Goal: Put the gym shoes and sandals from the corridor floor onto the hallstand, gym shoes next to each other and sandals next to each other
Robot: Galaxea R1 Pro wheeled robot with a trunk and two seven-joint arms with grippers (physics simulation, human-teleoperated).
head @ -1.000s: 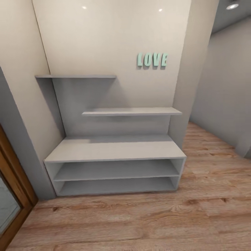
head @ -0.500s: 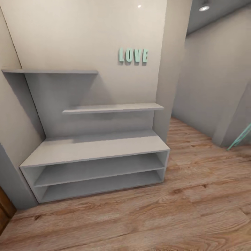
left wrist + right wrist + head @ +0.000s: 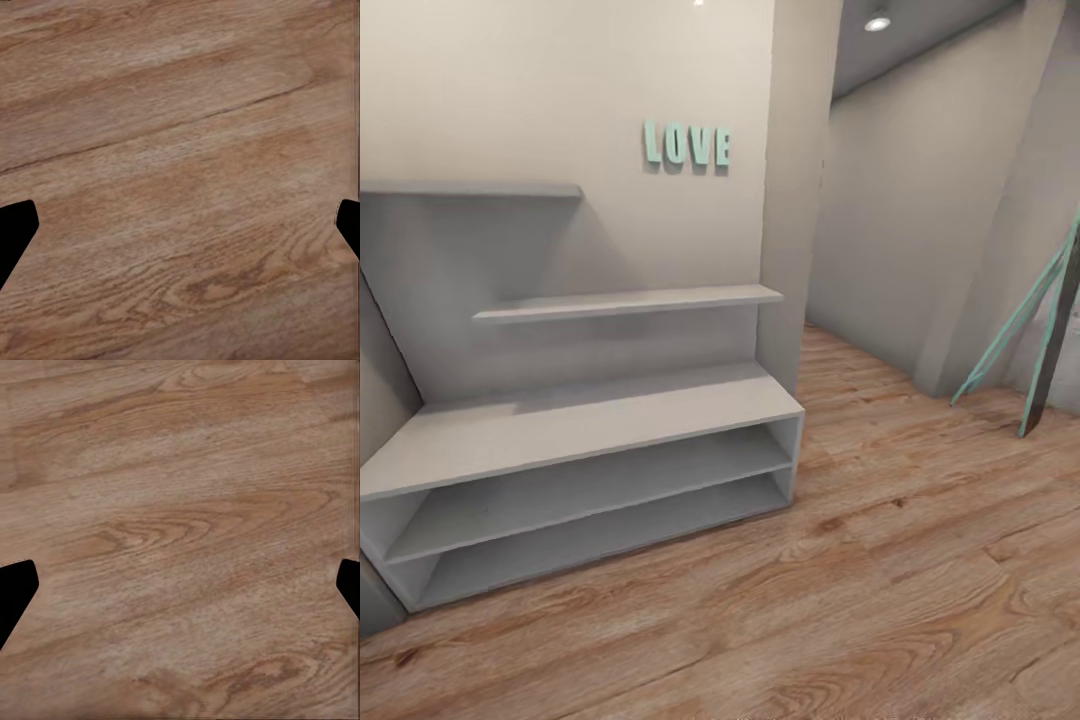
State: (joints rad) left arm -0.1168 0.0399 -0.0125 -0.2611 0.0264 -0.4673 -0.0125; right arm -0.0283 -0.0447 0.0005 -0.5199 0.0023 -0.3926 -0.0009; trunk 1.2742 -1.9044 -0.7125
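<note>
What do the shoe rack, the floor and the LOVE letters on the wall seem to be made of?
The hallstand looks like painted board, matte pale grey: flat panels, no grain. The corridor floor looks like wood or wood-look laminate: brown planks with grain, knots and seams, also seen in both wrist views. The LOVE letters are mint green, smooth and thick, perhaps painted wood or plastic; I cannot tell which.

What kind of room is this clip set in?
Most likely a home hallway or entry: a pale grey shoe rack with open shelves stands against the wall, teal LOVE letters hang above it, and wood plank floor runs on past the corner.
</note>
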